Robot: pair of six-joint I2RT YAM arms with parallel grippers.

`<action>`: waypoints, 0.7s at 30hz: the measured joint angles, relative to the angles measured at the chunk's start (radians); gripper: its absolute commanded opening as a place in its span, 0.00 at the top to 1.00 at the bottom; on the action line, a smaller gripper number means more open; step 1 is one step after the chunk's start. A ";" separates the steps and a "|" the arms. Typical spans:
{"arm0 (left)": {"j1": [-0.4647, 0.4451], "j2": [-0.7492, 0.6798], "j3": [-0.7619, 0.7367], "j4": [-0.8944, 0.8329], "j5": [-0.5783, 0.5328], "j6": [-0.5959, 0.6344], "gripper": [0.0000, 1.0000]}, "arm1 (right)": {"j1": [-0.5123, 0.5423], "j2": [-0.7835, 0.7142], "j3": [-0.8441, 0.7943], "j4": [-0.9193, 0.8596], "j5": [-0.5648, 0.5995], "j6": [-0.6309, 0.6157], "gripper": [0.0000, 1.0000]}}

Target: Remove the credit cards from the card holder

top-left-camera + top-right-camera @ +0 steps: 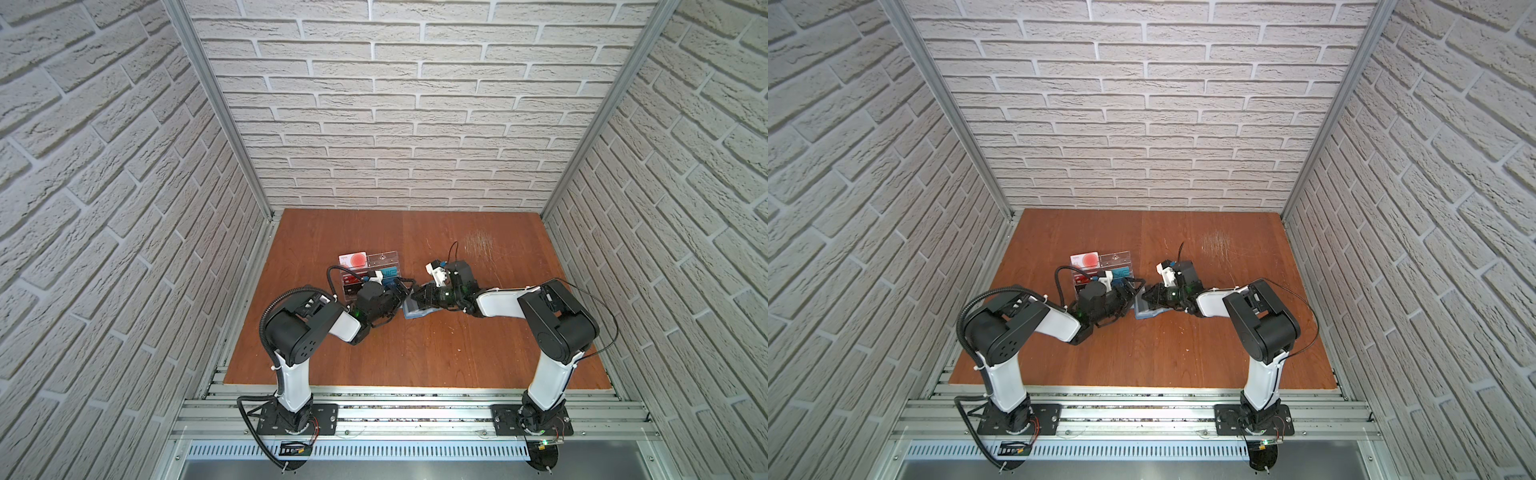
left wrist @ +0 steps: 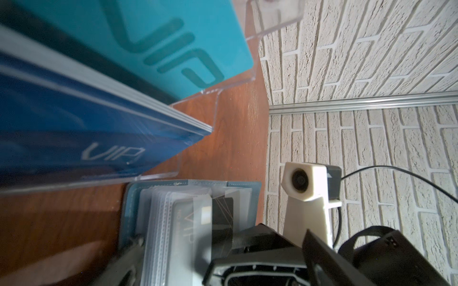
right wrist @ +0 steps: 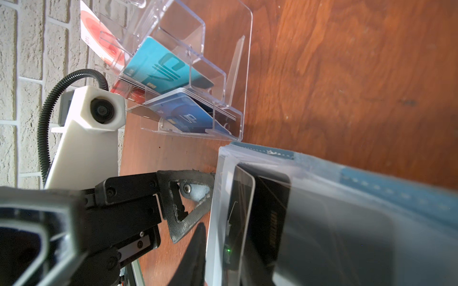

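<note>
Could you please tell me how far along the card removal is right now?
Done: the card holder lies open on the table, clear sleeves fanned. In hand: the left gripper, open, sits at its edge, and the right gripper reaches over the sleeves; whether it grips anything is unclear. Left: a dark card sits inside a sleeve, so extraction remains.

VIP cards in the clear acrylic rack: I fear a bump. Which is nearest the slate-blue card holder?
The dark blue VIP card, in the front tier beside the card holder; the teal VIP card stands a tier behind.
</note>
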 measured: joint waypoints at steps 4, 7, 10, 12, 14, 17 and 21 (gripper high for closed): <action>0.000 0.003 -0.001 0.006 0.001 -0.003 0.02 | -0.001 -0.008 0.000 -0.021 0.003 -0.004 0.80; 0.001 0.003 -0.001 0.007 0.001 -0.004 0.02 | -0.007 -0.010 0.000 -0.029 0.001 -0.004 0.82; 0.001 0.003 -0.003 0.010 0.001 -0.005 0.02 | -0.014 -0.010 0.000 -0.034 -0.002 -0.003 0.85; 0.001 0.003 -0.005 0.012 0.001 -0.005 0.02 | -0.018 -0.011 -0.001 -0.037 -0.002 -0.003 0.86; 0.001 0.003 -0.005 0.012 0.001 -0.006 0.02 | -0.020 -0.011 -0.002 -0.037 -0.005 -0.003 0.86; 0.001 0.004 -0.006 0.013 0.001 -0.006 0.02 | -0.025 -0.014 -0.005 -0.038 -0.008 -0.003 0.86; 0.005 0.007 -0.013 0.019 0.001 -0.006 0.02 | -0.031 -0.015 -0.005 -0.039 -0.012 -0.003 0.86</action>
